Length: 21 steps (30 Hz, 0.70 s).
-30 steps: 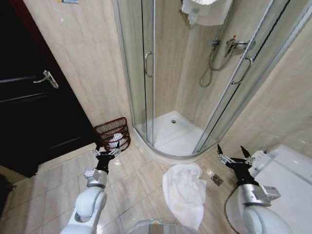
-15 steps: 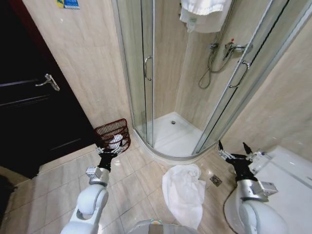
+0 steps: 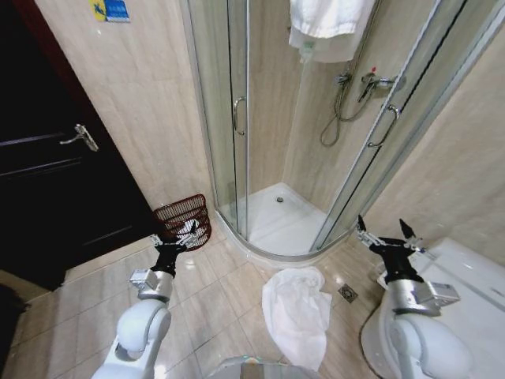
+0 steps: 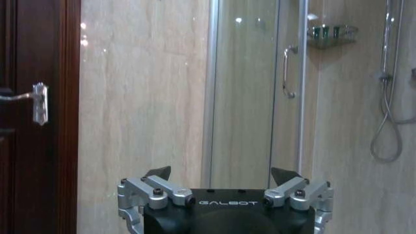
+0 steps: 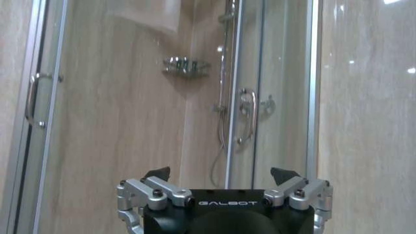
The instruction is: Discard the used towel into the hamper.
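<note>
Lying towel (image 3: 296, 316), hamper (image 3: 184, 219) nearby

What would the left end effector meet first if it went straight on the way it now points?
Probably the left edge of the glass shower enclosure. The left end effector, open, aims level there; depth is unclear.

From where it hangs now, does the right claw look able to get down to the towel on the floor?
Probably yes: the towel lies in the open on the floor, the right claw is open beside it, and nothing lies between them.
</note>
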Tool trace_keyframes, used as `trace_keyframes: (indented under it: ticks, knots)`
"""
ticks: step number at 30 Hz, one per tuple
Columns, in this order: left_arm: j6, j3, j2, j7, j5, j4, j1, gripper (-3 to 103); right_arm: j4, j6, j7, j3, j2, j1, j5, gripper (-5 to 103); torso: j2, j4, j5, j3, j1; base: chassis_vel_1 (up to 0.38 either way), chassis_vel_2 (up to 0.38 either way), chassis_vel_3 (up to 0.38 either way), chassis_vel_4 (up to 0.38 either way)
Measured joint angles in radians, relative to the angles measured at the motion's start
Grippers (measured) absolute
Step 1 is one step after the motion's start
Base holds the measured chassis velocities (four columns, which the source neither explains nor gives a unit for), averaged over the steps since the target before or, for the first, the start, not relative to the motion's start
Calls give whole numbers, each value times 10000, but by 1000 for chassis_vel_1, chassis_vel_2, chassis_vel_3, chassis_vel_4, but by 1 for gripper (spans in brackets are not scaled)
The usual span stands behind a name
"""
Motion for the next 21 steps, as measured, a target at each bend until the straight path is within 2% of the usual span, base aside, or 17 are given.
trace_keyframes:
  ticks: [5, 14, 21]
  knots:
    - [-46, -20, -21, -1, 106, -20, -43, 100, 11, -160, 3, 0, -122, 357, 213, 100, 273, 0, 1, 158, 122, 0, 0, 0, 0]
    - [36, 7, -495, -23, 331, -275, 99, 100, 28, -487, -111, -75, -441, 726, 449, 100, 701, 2, 1, 386, 317, 0, 0, 0, 0]
    - [-509, -230, -741, -21, 649, -378, 728, 100, 172, -496, -200, 58, -632, 797, 758, 100, 1140, 0, 1, 627, 513, 0, 0, 0, 0]
